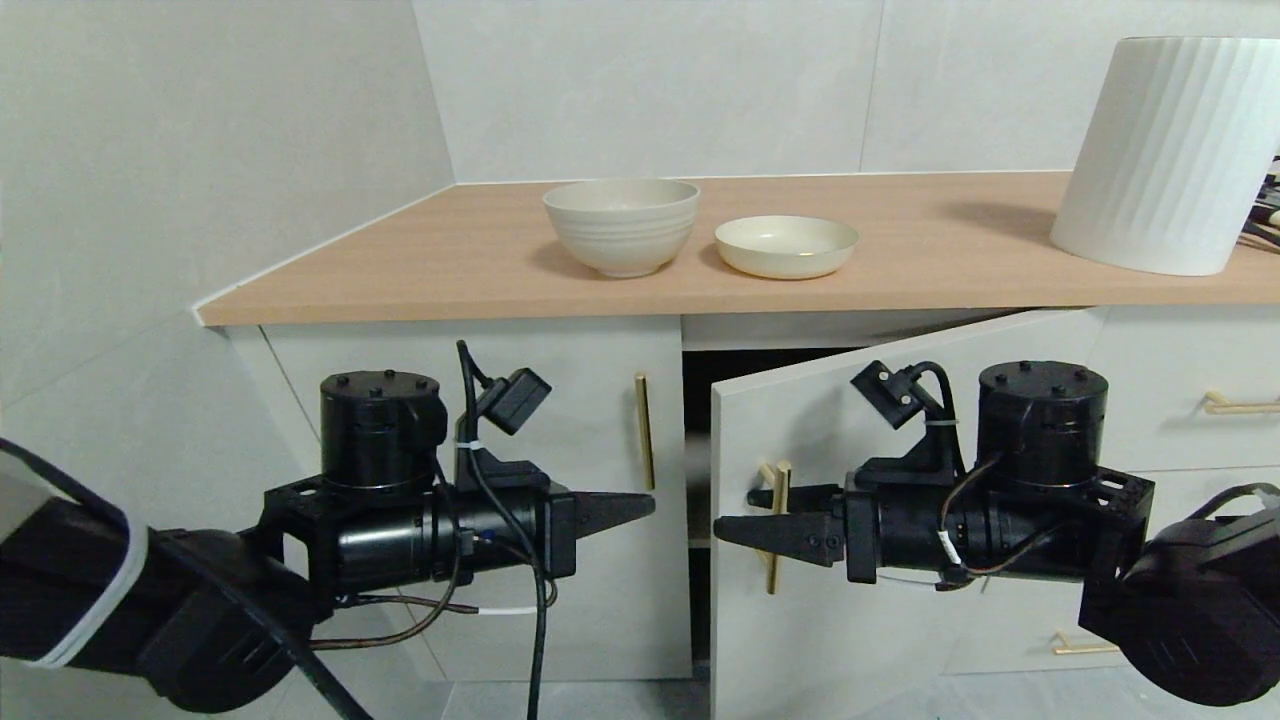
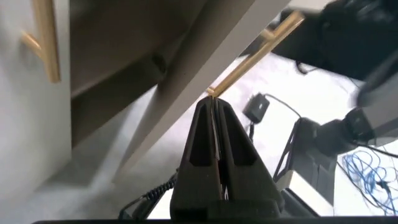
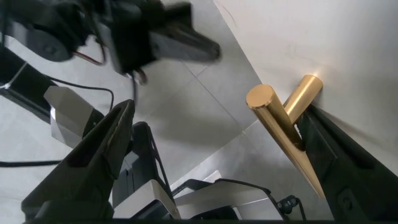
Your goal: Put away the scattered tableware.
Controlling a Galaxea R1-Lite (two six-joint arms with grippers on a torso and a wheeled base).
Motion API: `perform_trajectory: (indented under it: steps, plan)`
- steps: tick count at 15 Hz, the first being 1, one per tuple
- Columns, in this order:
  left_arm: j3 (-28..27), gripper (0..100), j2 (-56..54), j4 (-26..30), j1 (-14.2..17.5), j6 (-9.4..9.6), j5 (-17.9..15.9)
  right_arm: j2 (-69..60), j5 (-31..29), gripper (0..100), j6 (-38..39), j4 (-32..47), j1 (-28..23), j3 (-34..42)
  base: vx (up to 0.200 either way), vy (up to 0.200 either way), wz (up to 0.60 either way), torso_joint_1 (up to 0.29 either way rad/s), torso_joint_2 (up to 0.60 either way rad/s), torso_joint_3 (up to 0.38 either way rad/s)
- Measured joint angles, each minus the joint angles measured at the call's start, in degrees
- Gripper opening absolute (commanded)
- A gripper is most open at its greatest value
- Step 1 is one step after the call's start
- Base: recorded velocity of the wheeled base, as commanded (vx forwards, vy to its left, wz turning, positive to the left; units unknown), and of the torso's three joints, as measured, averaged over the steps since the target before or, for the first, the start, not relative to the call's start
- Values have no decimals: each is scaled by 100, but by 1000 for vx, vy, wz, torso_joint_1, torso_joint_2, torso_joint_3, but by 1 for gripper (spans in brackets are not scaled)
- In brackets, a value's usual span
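Right wrist view: my right fingers (image 3: pixel 93 155) stand wide apart, holding nothing. The brass handle (image 3: pixel 283 127) of the open cabinet door sits in the gap between them, close against one finger and well apart from the other. I cannot tell whether that near finger actually touches the bar.

In the head view, the same right fingers (image 1: pixel 745 530) point toward my left at handle height, one in front of the bar and one behind it. The open door (image 1: pixel 800 620) is swung out toward me. The cabinet (image 1: pixel 720 365) behind it is dark, and I cannot make out what it holds.

My left fingers (image 1: pixel 640 505) are pressed together with no gap and nothing between them. Their tip points toward my right, at the slot between the two doors. It is just beside the brass handle (image 1: pixel 645 430) of the closed left door (image 1: pixel 480 350) and near my right fingertips, but apart from both. In the left wrist view, the left fingers (image 2: pixel 213 118) come to a point just below the open door's edge.

Above, on the wooden desk (image 1: pixel 400 270), the tableware sits well apart from both arms. A deep ribbed bowl (image 1: pixel 621 225) stands upright, and I cannot see to its bottom. Just beside it, to my right, is a shallow cream dish (image 1: pixel 787 245) with a bare inner face. At the far right of the desk stands a tall white ribbed container (image 1: pixel 1170 150).
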Motion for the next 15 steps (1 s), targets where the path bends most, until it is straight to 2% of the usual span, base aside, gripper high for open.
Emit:
perform_trajectory:
  steps: [4, 6, 8, 10, 11, 14, 15]
  plan:
    - [-223, 0, 662, -585, -167, -30, 101, -17, -2, 100, 0, 2, 0, 9, 0, 0, 0, 0, 0, 0]
    - [-402, 0, 987, -818, -247, -183, 127, -16, 0, 100, -5, -1, 0, 9, 0, 0, 0, 0, 0, 0]
    - [-491, 0, 1313, -1546, -285, -284, 317, -16, -2, 100, -9, -4, 6, 12, 0, 0, 0, 0, 0, 0]
    - [-511, 0, 1608, -2254, -388, -490, 616, -17, -5, 100, -9, -6, 6, 15, 0, 0, 0, 0, 0, 0]
    - [-521, 0, 1759, -2581, -424, -534, 660, -17, -2, 100, -13, -11, 9, 26, 0, 0, 0, 0, 0, 0]
    - [-562, 0, 2264, -3760, -503, -556, 701, -24, 6, 100, -213, -17, -11, 91, 0, 0, 0, 0, 0, 0]
    - [-571, 0, 2409, -3979, -569, -558, 709, -27, 9, 100, -293, -15, -29, 117, 0, 0, 0, 0, 0, 0]
